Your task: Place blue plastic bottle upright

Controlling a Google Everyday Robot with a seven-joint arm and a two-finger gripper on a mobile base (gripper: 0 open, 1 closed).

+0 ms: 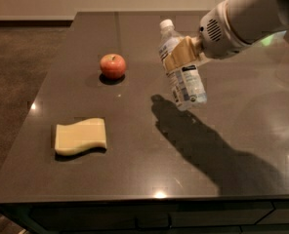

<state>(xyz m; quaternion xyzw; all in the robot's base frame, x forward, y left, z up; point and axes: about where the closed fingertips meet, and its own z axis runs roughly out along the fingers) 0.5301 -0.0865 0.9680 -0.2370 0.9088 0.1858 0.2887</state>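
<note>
At the far left, near the front edge of the dark worktop [134,179], lies a pale yellow sponge [80,137], flat and wavy along its top. Further back and a little to the right sits a red apple [113,65], well apart from the sponge. Neither has any part in my job, and both are well away from where I am working.

Right of the apple comes the bottle [188,84], and it is in my claw [181,56]. My tan fingers [176,60] are closed around its upper body, just under the shoulder, so the white cap pokes out above them and the label shows below. The bottle is not straight: it leans, cap toward the back left and base toward the front right. The base is held up well clear of the worktop, with its shadow spreading beside it. My white arm [237,18] reaches in from the upper right, and its long shadow runs across the worktop to the front right.

As I judge it, the grasp is done and the bottle is up off the worktop, but the task is not finished. What is left is to bring the bottle to vertical, seat the base flat, let go, and draw back without knocking it over.
</note>
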